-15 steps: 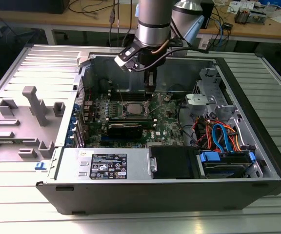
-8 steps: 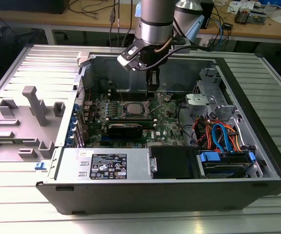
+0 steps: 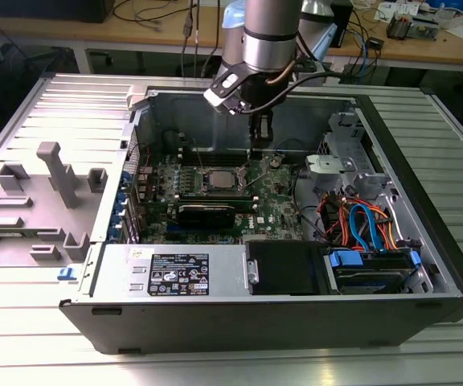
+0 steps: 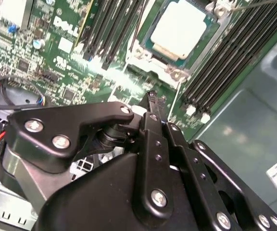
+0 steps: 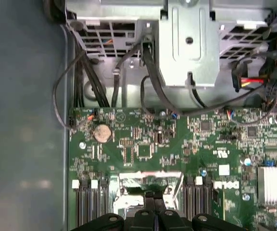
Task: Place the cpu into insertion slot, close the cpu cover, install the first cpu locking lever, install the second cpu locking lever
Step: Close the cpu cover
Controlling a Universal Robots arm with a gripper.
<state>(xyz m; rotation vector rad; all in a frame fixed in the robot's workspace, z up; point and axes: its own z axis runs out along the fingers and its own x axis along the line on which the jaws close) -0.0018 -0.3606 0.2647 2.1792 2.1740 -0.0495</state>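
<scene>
**A:** In the exterior view, why does the computer case [image 3: 296,326] lie open on its side on the desk [image 3: 30,322]?

**B:** We think it is so the green board [image 3: 276,197] faces up and we can come at it from above. Our gripper [image 3: 260,145] hangs inside the case, low over the board. It is just to the exterior view's right of the socket [image 3: 237,187], and the chip [image 3: 220,180] sits in that socket.

**A:** And in the second wrist view?

**B:** There we look past the fingers [image 4: 151,103], which are pressed together with nothing between them. We judge that a narrow tip like this suits pushing better than grasping. The chip lies flat, silver top up. The cover [image 4: 143,54] seems tipped back open off it, with green board showing through the cut-out. The tip hovers near one edge of the cover, and whether it touches anything we cannot say.

**A:** What does the first wrist view add?

**B:** It shows the closed fingers from the other side, with the cover's metal edge just past them. Farther along the board are a coin battery [image 5: 101,132] and then the grey drive cage [image 5: 186,48], well apart from our tip.
</scene>
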